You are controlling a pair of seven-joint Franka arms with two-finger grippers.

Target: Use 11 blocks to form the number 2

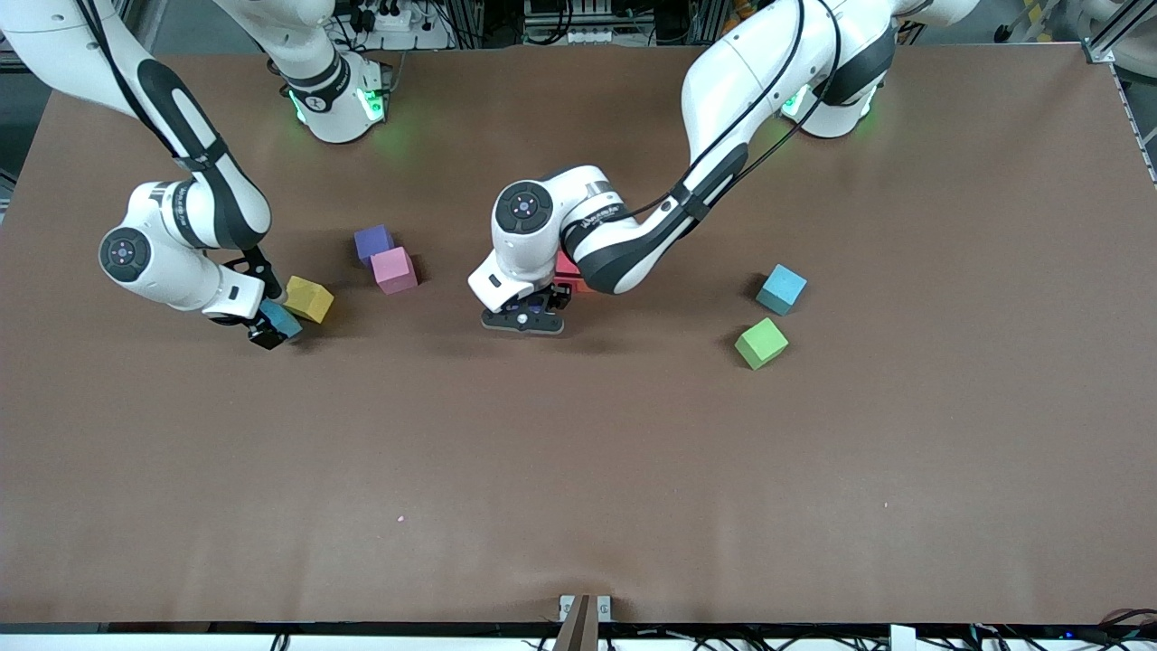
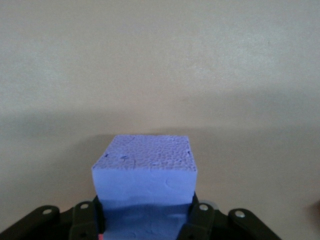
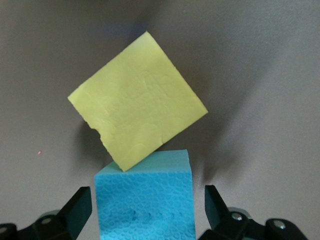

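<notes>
My left gripper (image 1: 524,318) (image 2: 144,214) is at mid-table, shut on a blue-violet block (image 2: 142,170). A red block (image 1: 569,271) lies partly hidden under that arm's wrist. Toward the right arm's end, my right gripper (image 1: 271,329) (image 3: 147,212) stands open, one finger on each side of a light blue block (image 1: 282,318) (image 3: 145,192), with gaps showing. A yellow block (image 1: 308,299) (image 3: 137,117) touches that blue block at a corner. A purple block (image 1: 372,242) and a pink block (image 1: 394,269) sit together between the two grippers. Another light blue block (image 1: 782,289) lies toward the left arm's end.
A green cube (image 1: 760,344) sits beside the light blue block at the left arm's end, nearer the front camera. The brown table (image 1: 578,470) stretches bare toward the front camera. A small bracket (image 1: 584,610) sits at its front edge.
</notes>
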